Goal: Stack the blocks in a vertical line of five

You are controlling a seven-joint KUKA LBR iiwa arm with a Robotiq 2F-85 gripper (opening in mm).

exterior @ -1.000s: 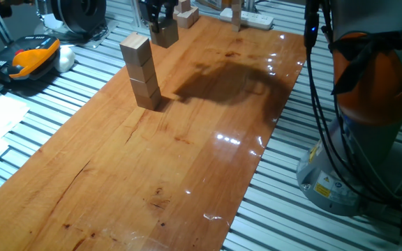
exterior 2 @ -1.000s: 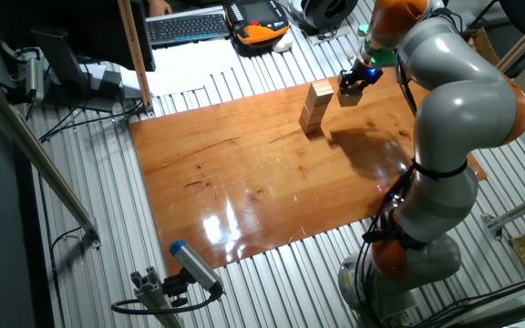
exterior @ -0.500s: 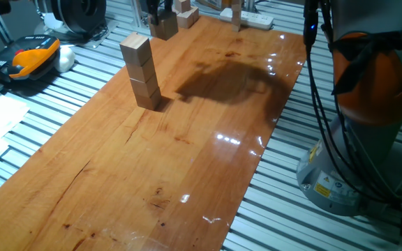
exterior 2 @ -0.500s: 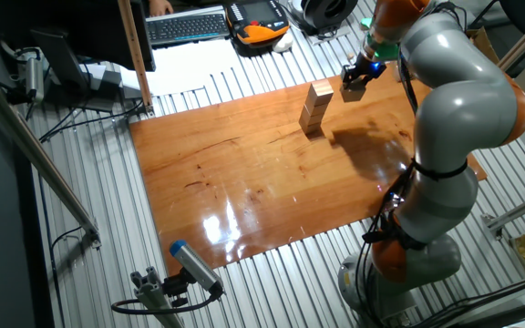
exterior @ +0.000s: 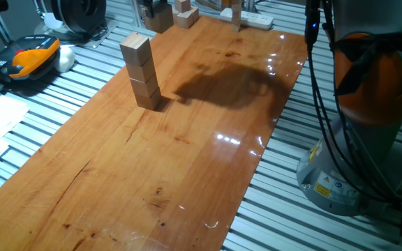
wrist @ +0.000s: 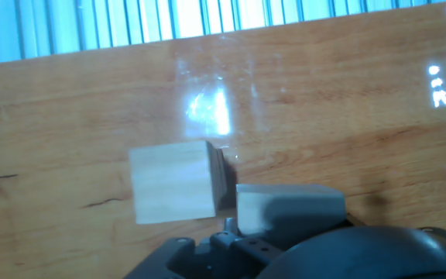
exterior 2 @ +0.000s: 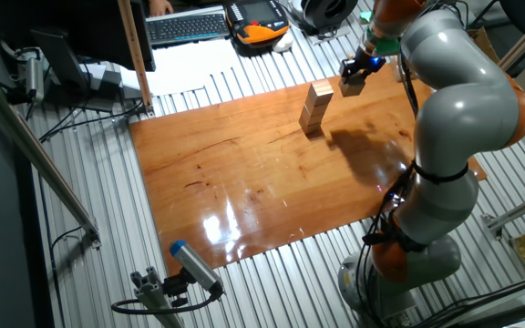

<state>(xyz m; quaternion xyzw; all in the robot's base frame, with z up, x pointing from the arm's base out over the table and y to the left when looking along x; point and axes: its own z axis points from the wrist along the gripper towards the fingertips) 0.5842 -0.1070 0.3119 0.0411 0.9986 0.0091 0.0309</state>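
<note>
While the stack of four blocks point(exterior: 139, 71) stands at about ten o'clock on the wooden board point(exterior: 187, 139) in one fixed view, the gripper point(exterior: 156, 8) is almost cut off by the top edge at twelve o'clock, holding a carried block point(exterior: 160, 19) clear of the surface. Just beside it at one o'clock a loose block point(exterior: 185, 17) lies on the board, and the white power strip point(exterior: 253, 19) sits further along at the far edge.

From the other fixed view, the stack point(exterior 2: 315, 107) is at about one o'clock on the board point(exterior 2: 244, 173), and the gripper point(exterior 2: 354, 73) hangs just to its right with the carried block point(exterior 2: 351, 84) near the level of the stack's top. The orange and grey arm point(exterior 2: 445, 137) arches over the right side.

Seen by the hand view, the carried block point(wrist: 173, 181) is pinched between the fingers, just to the right of the stack's top block; the claw is closed on it. The block looks gripped toward one side, not centred.

Judging from this, the risk is in the placing: an off-centre grip or a slightly skewed descent could land the block crooked, or nudge the tower sideways and topple it.
</note>
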